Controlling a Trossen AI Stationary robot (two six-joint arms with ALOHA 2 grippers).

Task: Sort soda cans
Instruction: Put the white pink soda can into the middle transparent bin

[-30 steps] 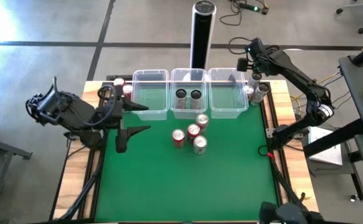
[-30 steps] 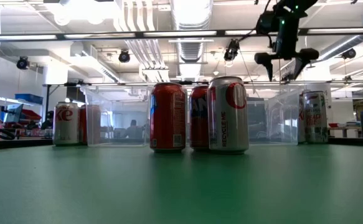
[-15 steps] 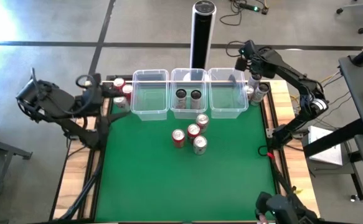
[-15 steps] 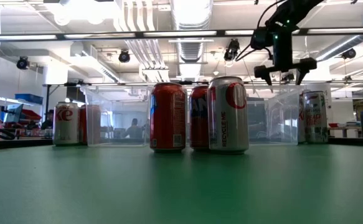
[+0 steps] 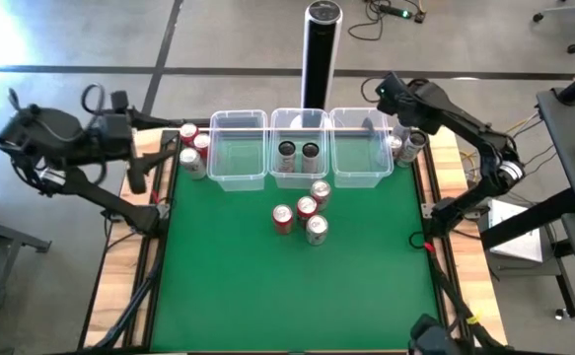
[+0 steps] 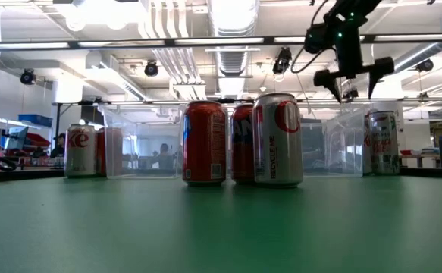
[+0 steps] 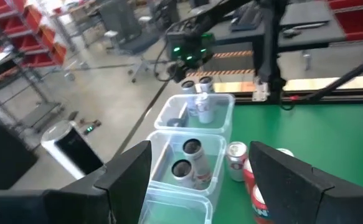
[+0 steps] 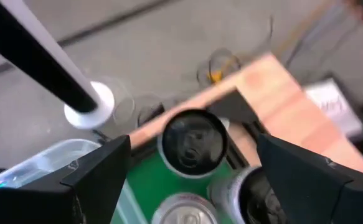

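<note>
Soda cans, taken left to right relative to the middle bin (image 5: 299, 148): three cans (image 5: 190, 148) stood left of the left bin (image 5: 238, 148); two dark cans (image 5: 298, 152) stood inside the middle bin; four cans (image 5: 306, 209) clustered on the green mat (image 5: 297, 286) just in front of it; further cans (image 5: 405, 146) stood right of the right bin (image 5: 360, 148). The left gripper (image 5: 141, 170) was held off the table's left edge, fingers spread, empty. The right gripper (image 6: 353, 85) hovered above the rightmost cans, fingers wide apart, empty.

Robotics lab — ceiling ducts (image 6: 232, 19) | red parts bins (image 7: 19, 53) | concrete floor (image 5: 90, 39)
</note>
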